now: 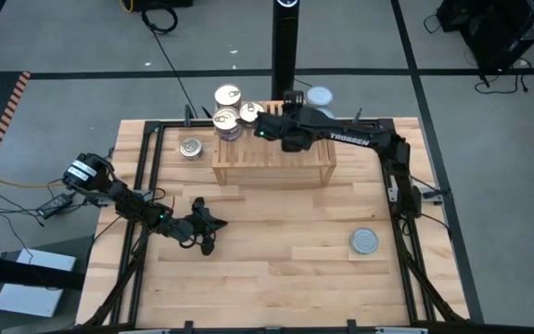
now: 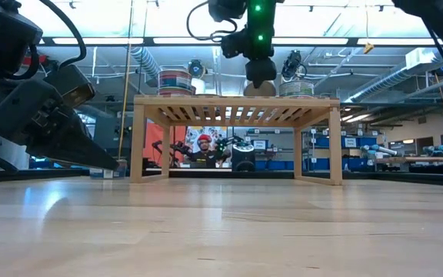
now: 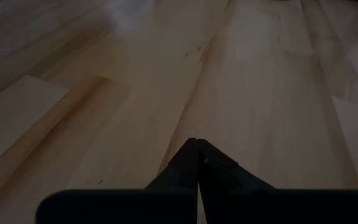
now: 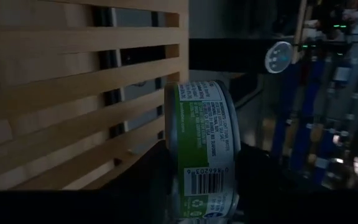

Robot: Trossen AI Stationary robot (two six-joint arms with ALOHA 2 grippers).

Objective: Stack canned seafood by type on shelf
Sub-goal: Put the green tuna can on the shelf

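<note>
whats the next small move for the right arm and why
Probably lower the green-label tin onto the shelf and then open. The right gripper holds it over the slats, nearer the tins already at the shelf's right end. The left gripper waits shut on the table.

A low light-wood slatted shelf (image 1: 273, 160) stands at the desk's far middle; gold-lidded tins (image 1: 227, 107) are stacked on its left end; a green-labelled tin (image 4: 202, 148) sits between the right fingers; silver-lidded tins (image 1: 364, 241) lie on the desk.
</note>
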